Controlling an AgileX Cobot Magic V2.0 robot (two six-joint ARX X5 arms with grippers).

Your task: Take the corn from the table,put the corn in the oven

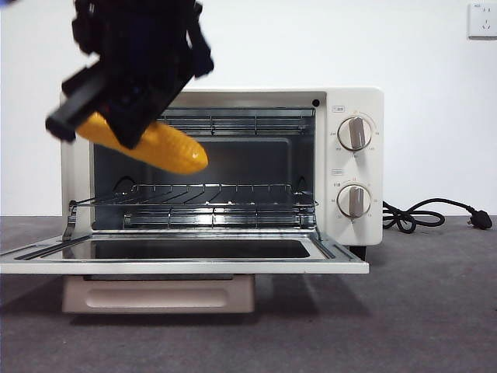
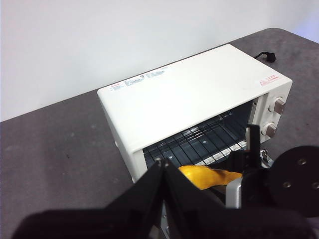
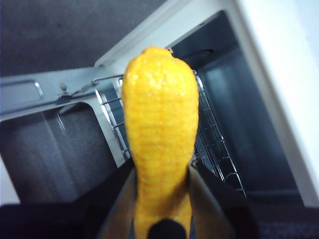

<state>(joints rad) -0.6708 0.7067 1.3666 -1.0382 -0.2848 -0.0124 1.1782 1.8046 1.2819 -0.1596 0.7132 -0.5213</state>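
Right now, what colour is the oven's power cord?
Black; the power cord shows best in the front view.

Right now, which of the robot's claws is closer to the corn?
The right claw: it is shut on the corn, holding it in the air at the oven mouth. The left claw is a little farther off, above, looking down on it.

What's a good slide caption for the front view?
Right gripper carries the corn toward the open oven.
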